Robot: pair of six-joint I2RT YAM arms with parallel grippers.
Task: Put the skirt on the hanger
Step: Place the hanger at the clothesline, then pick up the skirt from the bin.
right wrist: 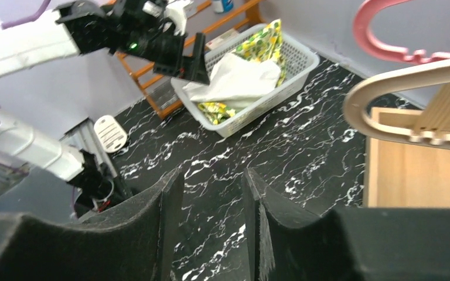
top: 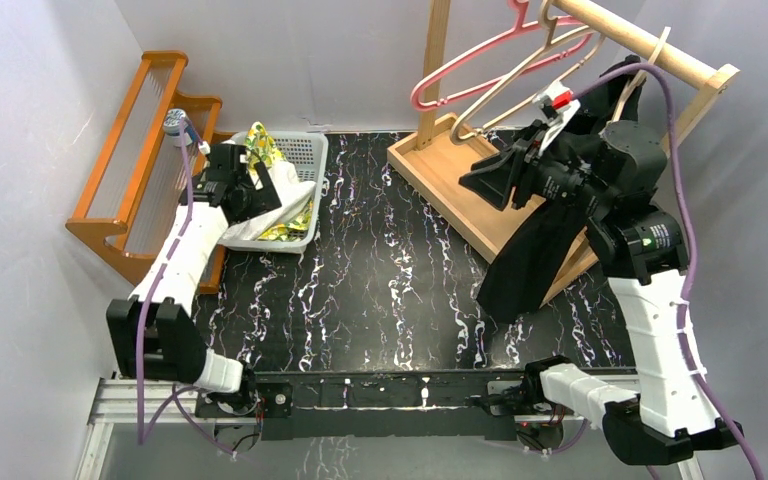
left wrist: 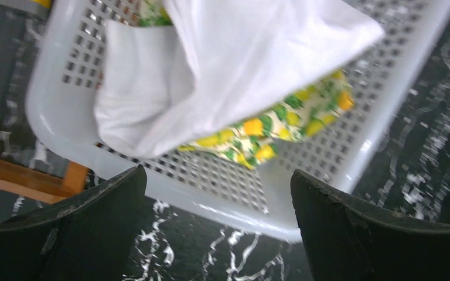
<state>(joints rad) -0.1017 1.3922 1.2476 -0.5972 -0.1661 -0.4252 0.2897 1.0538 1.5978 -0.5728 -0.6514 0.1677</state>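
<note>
The black skirt (top: pixel 530 250) hangs at the right, under my right arm, and falls over the front edge of the wooden stand base (top: pixel 440 165); its middle is hidden behind the arm. A beige hanger (top: pixel 520 75) and a pink hanger (top: pixel 460 70) hang on the rail above. My right gripper (top: pixel 477 183) is beside the skirt, pointing left, partly open with only table showing between its fingers (right wrist: pixel 212 175). The beige hanger (right wrist: pixel 398 88) is up to its right. My left gripper (left wrist: pixel 218 175) stands open and empty over the basket's near rim.
The white basket (top: pixel 310 160) at the back left holds a white cloth (left wrist: pixel 240 58) and a yellow-green patterned cloth (left wrist: pixel 269 129). An orange wooden rack (top: pixel 140 170) stands left of it. The wooden rail (top: pixel 650 45) crosses the top right corner.
</note>
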